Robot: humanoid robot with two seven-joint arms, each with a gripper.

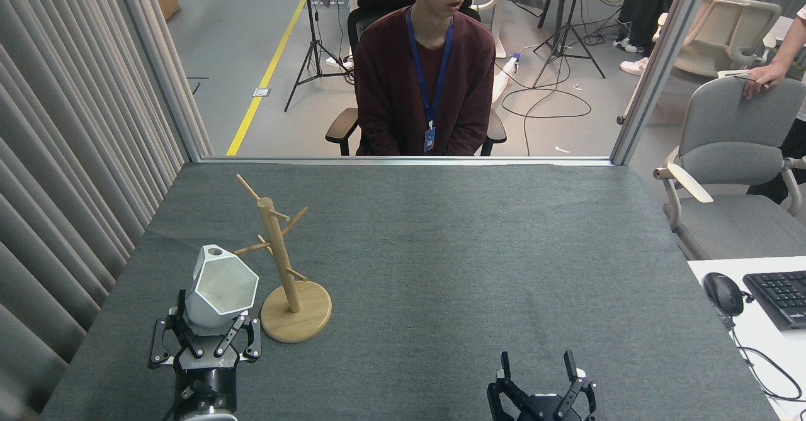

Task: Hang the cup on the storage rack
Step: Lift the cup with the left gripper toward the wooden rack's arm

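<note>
My left gripper (pixel 206 328) is shut on the narrow base of the white faceted cup (pixel 221 289), holding it upright above the table with its hexagonal rim tilted toward the right. The cup's rim tab with the round hole (pixel 215 252) points away from me, just left of a lower peg of the storage rack (pixel 281 263). The wooden rack stands on its round base immediately right of the cup. My right gripper (pixel 540 365) sits open and empty near the front edge of the table.
A grey felt-covered table (pixel 453 263) carries everything. Pleated curtains (pixel 69 157) close off the left side. A person in a dark red sweater (pixel 428 75) sits behind the far edge. A chair, keyboard (pixel 777 295) and mouse (pixel 722 293) lie off to the right.
</note>
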